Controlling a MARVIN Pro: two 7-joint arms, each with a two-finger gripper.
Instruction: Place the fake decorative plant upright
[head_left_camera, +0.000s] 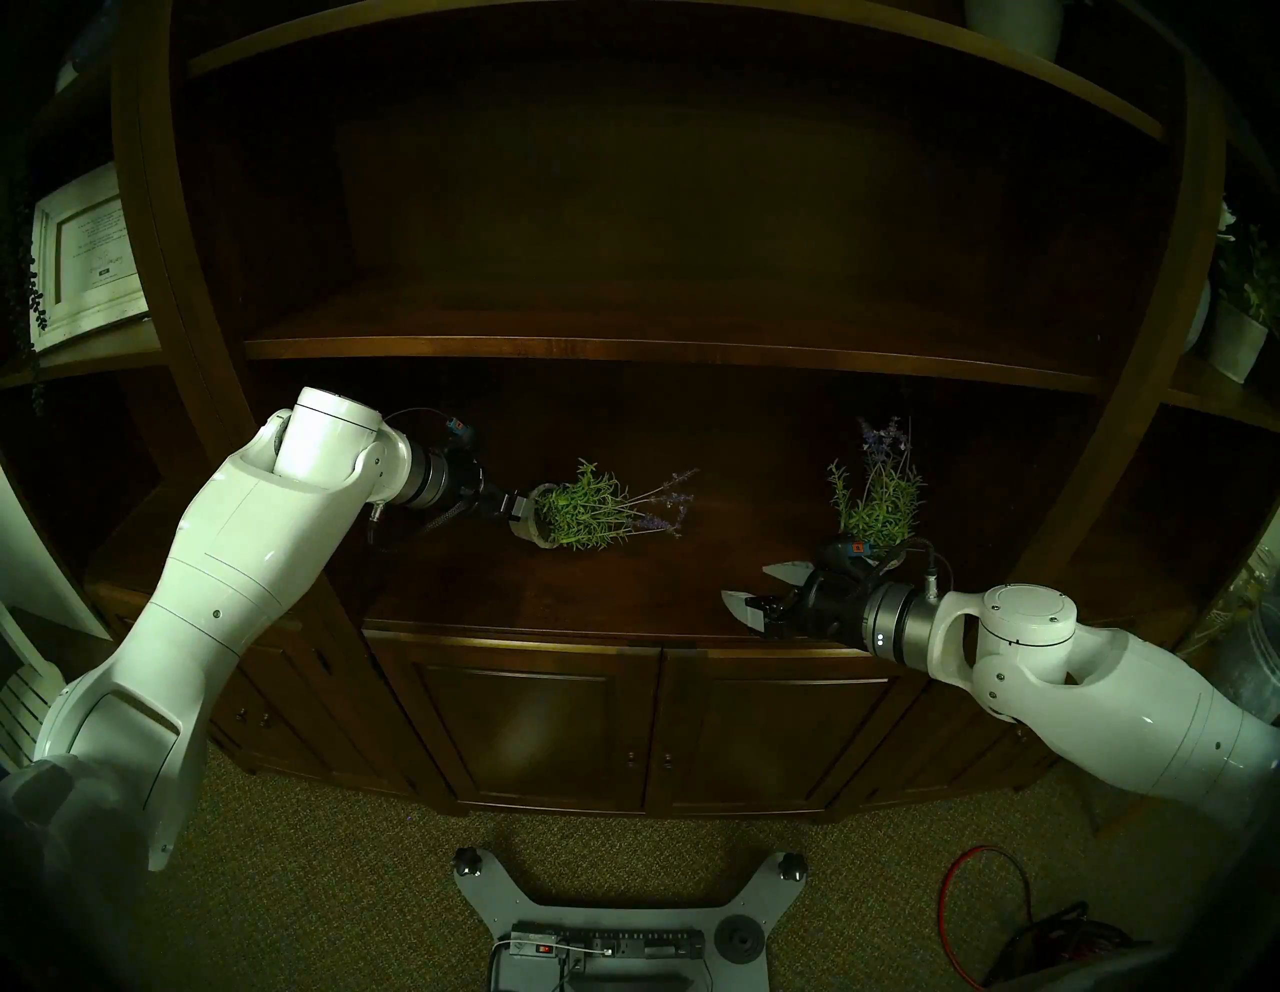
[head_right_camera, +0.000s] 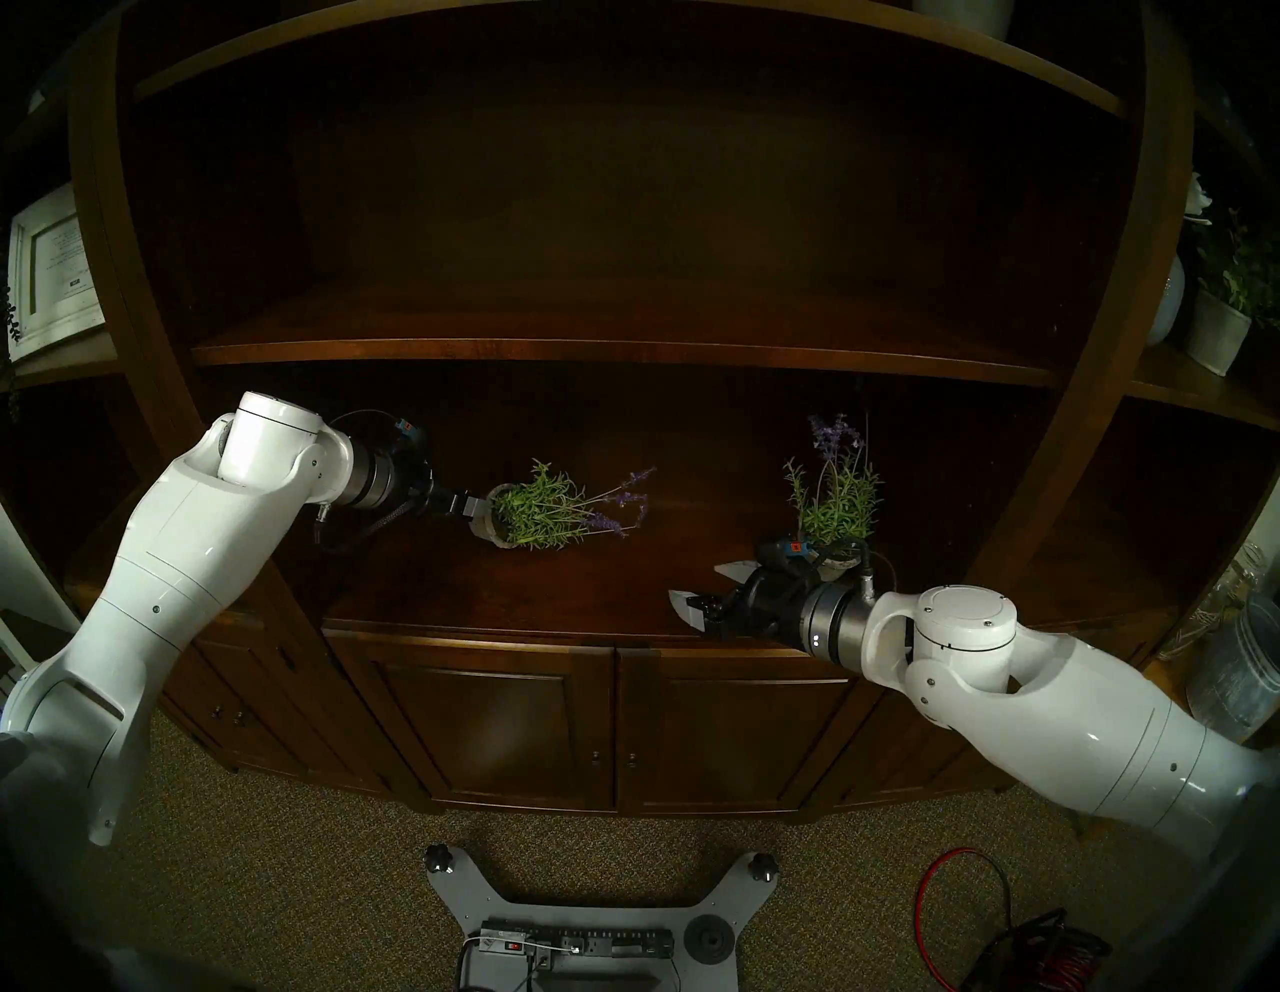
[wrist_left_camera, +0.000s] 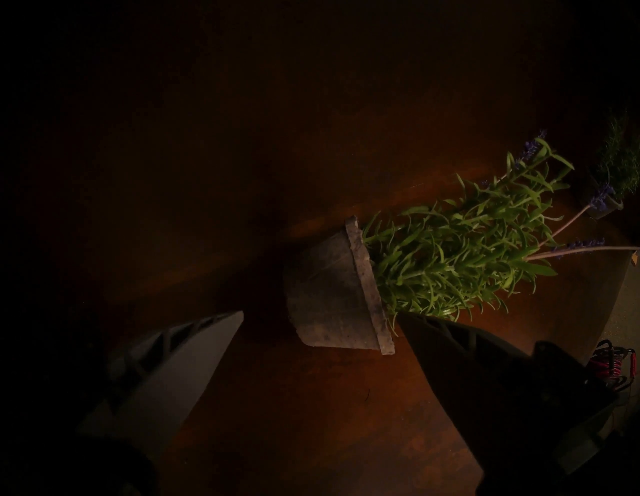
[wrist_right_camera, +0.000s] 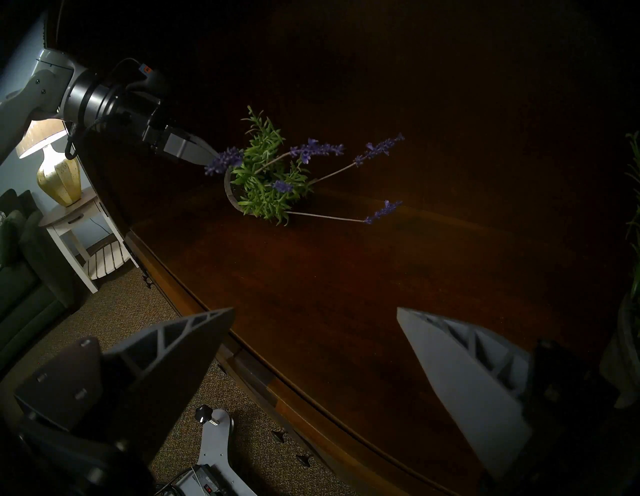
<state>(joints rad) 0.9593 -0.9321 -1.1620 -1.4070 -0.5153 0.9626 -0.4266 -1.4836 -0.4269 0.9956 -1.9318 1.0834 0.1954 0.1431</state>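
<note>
Head views: plant (head_left_camera: 596, 509) lies on its side on the cabinet shelf (head_left_camera: 540, 596), pot toward left hand (head_left_camera: 516, 511), which is just beside it. Second plant (head_left_camera: 876, 488) stands upright behind right hand (head_left_camera: 751, 587), fingers spread, empty.
Left wrist: fingers spread either side of the pot (wrist_left_camera: 332, 304), not gripping.
Right wrist: fingers apart over bare shelf.

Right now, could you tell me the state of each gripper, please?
Left gripper: open, its fingers either side of the tipped plant pot, not closed on it.
Right gripper: open, empty.
</note>
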